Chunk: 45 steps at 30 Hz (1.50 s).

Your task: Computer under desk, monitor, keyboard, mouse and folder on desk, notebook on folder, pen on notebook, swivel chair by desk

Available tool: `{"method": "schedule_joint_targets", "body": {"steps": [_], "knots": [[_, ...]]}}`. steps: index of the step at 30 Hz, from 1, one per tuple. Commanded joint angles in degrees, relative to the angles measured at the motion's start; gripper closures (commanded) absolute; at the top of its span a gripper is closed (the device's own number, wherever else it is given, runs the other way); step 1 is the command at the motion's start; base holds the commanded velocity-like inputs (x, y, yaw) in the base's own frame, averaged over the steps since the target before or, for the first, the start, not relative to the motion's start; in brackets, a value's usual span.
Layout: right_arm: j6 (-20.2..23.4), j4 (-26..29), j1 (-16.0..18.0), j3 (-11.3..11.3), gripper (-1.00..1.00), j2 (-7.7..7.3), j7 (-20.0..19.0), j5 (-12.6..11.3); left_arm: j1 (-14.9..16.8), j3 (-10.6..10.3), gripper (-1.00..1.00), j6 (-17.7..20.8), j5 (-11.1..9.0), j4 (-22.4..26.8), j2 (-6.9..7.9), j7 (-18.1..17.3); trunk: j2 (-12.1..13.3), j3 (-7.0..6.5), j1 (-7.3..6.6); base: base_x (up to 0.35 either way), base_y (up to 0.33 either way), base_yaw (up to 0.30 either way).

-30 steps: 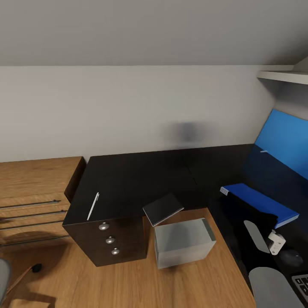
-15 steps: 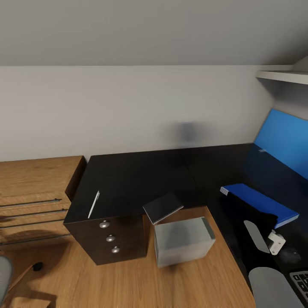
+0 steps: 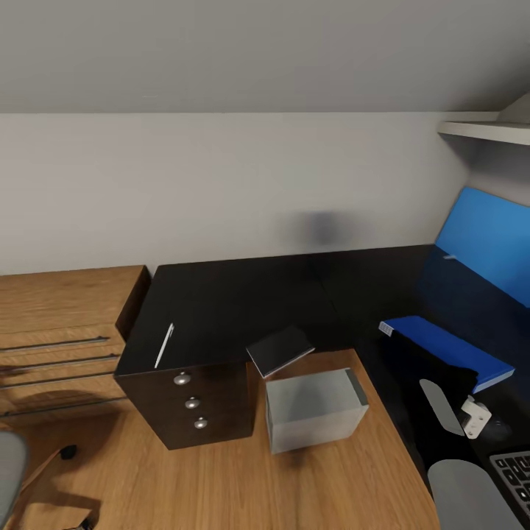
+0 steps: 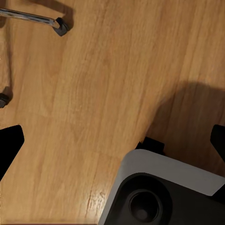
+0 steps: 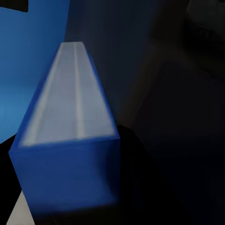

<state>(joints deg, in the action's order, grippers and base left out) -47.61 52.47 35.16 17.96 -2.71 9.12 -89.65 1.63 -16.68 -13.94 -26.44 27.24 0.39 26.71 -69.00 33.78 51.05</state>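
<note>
The blue folder [image 5: 70,140] is grasped in the right gripper [image 3: 434,368], its white page edges running away from the wrist camera between the dark fingers. In the head view the folder is seen low over the right wing of the black desk [image 3: 243,302], in front of the blue back panel [image 3: 486,243]. The left gripper [image 4: 112,138] is spread wide and empty above the wood floor [image 4: 93,84], with a chrome leg of the swivel chair [image 4: 33,18] nearby.

Against the picture of a second ago the whole head view has shifted, so the camera has moved. More of the keyboard [image 3: 515,471] is now shown at the lower right and more of the chair's grey seat at the lower left. The folder and the right arm are kept at the same place in the picture.

The white pen [image 3: 163,344] is laid near the desk's left edge, above the black drawer unit [image 3: 193,401]. The notebook [image 3: 280,350] is laid on the inner desk edge, overhanging the grey computer [image 3: 316,408], which stands on the floor beside the drawers. An oak dresser [image 3: 59,331] is seen to the left.

A small white label at the folder's left corner is too small to be read.
</note>
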Motion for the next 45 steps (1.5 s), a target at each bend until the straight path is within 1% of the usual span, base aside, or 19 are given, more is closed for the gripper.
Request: {"method": "schedule_joint_targets", "body": {"steps": [1, 6, 13, 28, 29, 45], "knots": [[-0.46, -0.35, 0.0, 0.05, 1.0, -0.01, 0.55, -2.29, 0.04, -0.46, -1.0, -0.31, -0.54, 0.0, 0.05, 0.36, -0.03, 0.06, -0.02, -0.145, 0.0, 0.0], [-0.45, -0.35, 0.0, 0.05, 1.0, -0.01, 0.55, -2.29, 0.04, -0.46, -1.0, -0.3, -0.54, 0.04, 0.05, 0.36, -0.03, 0.06, -0.02, -0.042, 0.003, 0.0], [-0.43, -0.35, 0.0, 0.05, 1.0, -0.01, 0.55, -2.29, 0.04, -0.46, -1.0, -0.32, -0.55, 0.06, 0.05, 0.36, -0.03, 0.06, -0.02, -0.003, 0.158, 0.0], [-0.39, -0.35, 0.0, -0.03, 1.0, -0.05, 0.63, -2.35, 0.04, -0.41, -1.0, -0.3, -0.58, 0.08, 0.05, 0.36, -0.03, 0.06, -0.02, 0.0, 0.005, 0.0], [-0.38, -0.35, 0.0, -0.03, -1.0, -0.05, 0.63, -2.34, 0.04, -0.4, -1.0, -0.32, -0.58, 0.09, 0.05, 0.36, -0.03, 0.06, -0.02, 0.0, 0.0, 0.0], [-0.38, -0.35, 0.0, -0.03, -1.0, -0.1, 0.64, -2.29, 0.04, -0.45, -1.0, -0.39, -0.54, 0.09, 0.04, 0.36, -0.03, 0.06, -0.02, 0.0, 0.0, 0.0]]}}
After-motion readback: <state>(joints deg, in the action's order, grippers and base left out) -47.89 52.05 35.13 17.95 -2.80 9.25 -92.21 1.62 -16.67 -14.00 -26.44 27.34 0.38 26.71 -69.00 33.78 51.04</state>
